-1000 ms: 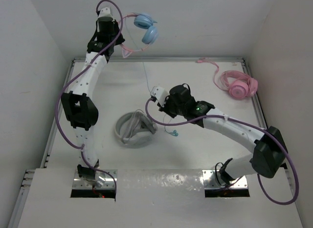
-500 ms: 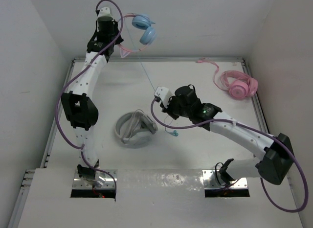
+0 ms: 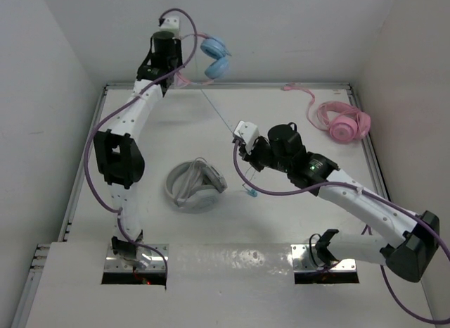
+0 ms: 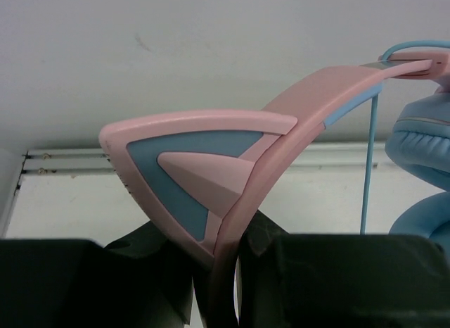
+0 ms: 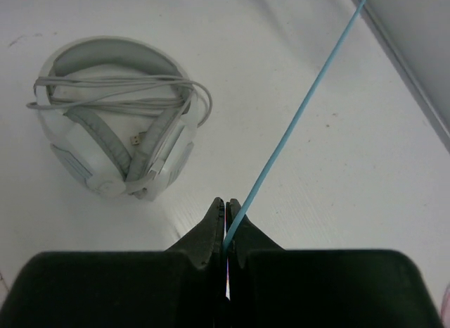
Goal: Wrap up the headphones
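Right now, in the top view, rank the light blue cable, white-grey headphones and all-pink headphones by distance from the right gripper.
1. The light blue cable, pinched in the right gripper.
2. The white-grey headphones, to its left.
3. The all-pink headphones, far right corner.

Pink cat-ear headphones (image 3: 215,55) held aloft, blue ear cups, cable (image 5: 295,124) stretched taut

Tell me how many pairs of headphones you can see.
3. Pink cat-ear headphones with light blue cups, held aloft in the left gripper; all-pink headphones, far right; white-grey headphones, centre of the table. None look hidden.
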{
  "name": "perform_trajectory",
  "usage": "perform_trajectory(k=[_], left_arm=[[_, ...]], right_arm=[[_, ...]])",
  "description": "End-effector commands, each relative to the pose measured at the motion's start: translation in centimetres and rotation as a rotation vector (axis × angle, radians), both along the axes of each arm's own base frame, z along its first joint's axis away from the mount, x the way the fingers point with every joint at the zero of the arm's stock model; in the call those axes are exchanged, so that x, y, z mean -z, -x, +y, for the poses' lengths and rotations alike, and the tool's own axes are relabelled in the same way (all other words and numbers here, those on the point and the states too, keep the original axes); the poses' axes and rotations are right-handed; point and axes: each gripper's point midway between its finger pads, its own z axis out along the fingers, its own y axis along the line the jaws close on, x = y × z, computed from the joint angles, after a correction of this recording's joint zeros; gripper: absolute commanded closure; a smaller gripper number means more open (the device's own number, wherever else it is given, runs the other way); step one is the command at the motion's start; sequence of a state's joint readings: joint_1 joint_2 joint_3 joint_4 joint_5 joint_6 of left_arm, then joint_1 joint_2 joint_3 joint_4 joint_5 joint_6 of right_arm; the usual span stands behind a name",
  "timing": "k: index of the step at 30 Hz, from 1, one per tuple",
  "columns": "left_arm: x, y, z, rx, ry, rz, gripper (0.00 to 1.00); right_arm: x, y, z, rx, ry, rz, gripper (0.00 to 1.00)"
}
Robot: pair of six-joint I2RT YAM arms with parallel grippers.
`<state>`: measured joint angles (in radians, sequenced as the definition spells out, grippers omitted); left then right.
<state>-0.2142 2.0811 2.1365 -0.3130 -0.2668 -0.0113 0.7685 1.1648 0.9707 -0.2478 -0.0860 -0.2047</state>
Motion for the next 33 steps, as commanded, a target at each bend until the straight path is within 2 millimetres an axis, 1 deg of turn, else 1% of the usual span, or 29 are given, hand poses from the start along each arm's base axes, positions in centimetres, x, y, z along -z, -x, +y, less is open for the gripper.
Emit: perform_trajectory(k=[1, 2, 3, 4, 5, 6, 7, 8, 9, 10, 11, 12, 13, 14, 15, 16, 17, 18, 20, 21, 22, 23, 24, 25, 26, 27, 29, 30, 33], left_arm=[[-3.4, 0.1, -1.9, 0.063, -0.204, -0.148, 1.0], [-2.2, 0.7, -2.3, 0.1, -0.246, -0.125, 1.0], [-2.3, 0.9, -3.1, 0.165, -0.322, -0.145, 1.0], [-1.9, 1.3, -3.9, 0.202, -0.366, -0.142, 1.0], [-1.2, 2.0, -4.2, 0.229, -0.407, -0.13, 1.0], [-1.0, 2.3, -4.5, 0.269, -0.484, -0.134, 1.0], [-0.7, 2.8, -5.2, 0.3, -0.518, -0.131, 1.0], [-0.4, 3.6, -5.4, 0.325, -0.548, -0.125, 1.0], [-0.4, 4.1, -6.2, 0.382, -0.59, -0.133, 1.0], [-0.5, 5.1, -6.5, 0.42, -0.611, -0.135, 1.0], [0.2, 5.8, -7.0, 0.469, -0.629, -0.113, 1.0], [0.3, 6.7, -8.1, 0.542, -0.644, -0.114, 1.0], [-0.5, 7.6, -8.6, 0.58, -0.643, -0.127, 1.0], [0.1, 8.7, -9.4, 0.651, -0.655, -0.1, 1.0], [0.1, 9.6, -10.1, 0.686, -0.664, -0.095, 1.0], [-0.5, 10.4, -10.4, 0.706, -0.676, -0.102, 1.0], [0.0, 11.2, -10.9, 0.74, -0.691, -0.085, 1.0], [-0.2, 11.8, -11.1, 0.752, -0.688, -0.083, 1.0], [0.4, 12.9, -11.8, 0.796, -0.674, -0.064, 1.0], [0.9, 13.3, -12.0, 0.807, -0.671, -0.054, 1.0], [1.2, 13.7, -12.3, 0.816, -0.671, -0.049, 1.0], [1.4, 13.9, -12.3, 0.819, -0.67, -0.043, 1.0], [1.5, 14.0, -12.3, 0.82, -0.669, -0.038, 1.0], [1.6, 14.2, -12.4, 0.824, -0.657, -0.028, 1.0], [1.4, 14.3, -12.4, 0.823, -0.647, -0.028, 1.0], [0.9, 14.4, -12.3, 0.819, -0.637, -0.033, 1.0], [1.0, 15.1, -12.8, 0.843, -0.592, -0.017, 1.0], [0.9, 15.8, -13.2, 0.873, -0.565, -0.009, 1.0], [0.4, 17.0, -13.8, 0.915, -0.509, 0.004, 1.0]], right_arm=[[-6.0, -0.7, 0.0, 0.027, -0.101, -0.133, 1.0], [-6.7, -1.3, -0.4, 0.06, -0.102, -0.168, 1.0], [-7.5, -2.1, -1.0, 0.103, -0.098, -0.201, 1.0], [-9.3, -3.5, -2.0, 0.181, -0.093, -0.269, 1.0], [-9.9, -4.5, -2.7, 0.227, -0.081, -0.291, 1.0], [-10.8, -5.4, -3.3, 0.268, -0.079, -0.316, 1.0], [-12.9, -6.2, -3.9, 0.306, -0.1, -0.352, 1.0], [-13.3, -7.7, -4.9, 0.35, -0.095, -0.364, 1.0], [-15.0, -8.5, -5.6, 0.375, -0.124, -0.387, 1.0], [-15.9, -9.1, -5.6, 0.365, -0.169, -0.385, 1.0], [-16.4, -10.6, -7.4, 0.41, -0.186, -0.385, 1.0], [-17.7, -11.7, -7.6, 0.423, -0.231, -0.392, 1.0], [-18.3, -12.7, -8.5, 0.442, -0.243, -0.405, 1.0], [-18.6, -13.3, -8.7, 0.445, -0.249, -0.414, 1.0], [-19.6, -14.2, -8.6, 0.446, -0.259, -0.429, 1.0], [-20.4, -15.1, -9.2, 0.463, -0.268, -0.443, 1.0], [-20.8, -15.7, -9.3, 0.467, -0.275, -0.446, 1.0], [-21.5, -16.9, -9.2, 0.48, -0.293, -0.45, 1.0], [-23.1, -18.4, -10.4, 0.538, -0.339, -0.487, 1.0], [-23.1, -19.5, -10.4, 0.55, -0.369, -0.493, 1.0], [-23.4, -20.2, -11.2, 0.576, -0.383, -0.499, 1.0], [-24.6, -20.7, -11.5, 0.588, -0.429, -0.504, 1.0], [-23.4, -22.4, -12.5, 0.621, -0.421, -0.479, 1.0], [-24.8, -22.9, -12.9, 0.622, -0.45, -0.489, 1.0], [-24.2, -23.7, -13.3, 0.636, -0.453, -0.463, 1.0], [-23.0, -25.3, -14.3, 0.667, -0.462, -0.43, 1.0], [-22.4, -26.4, -15.0, 0.689, -0.497, -0.404, 1.0], [-21.4, -27.3, -15.5, 0.702, -0.51, -0.379, 1.0], [-20.1, -28.3, -15.8, 0.711, -0.527, -0.342, 1.0]])
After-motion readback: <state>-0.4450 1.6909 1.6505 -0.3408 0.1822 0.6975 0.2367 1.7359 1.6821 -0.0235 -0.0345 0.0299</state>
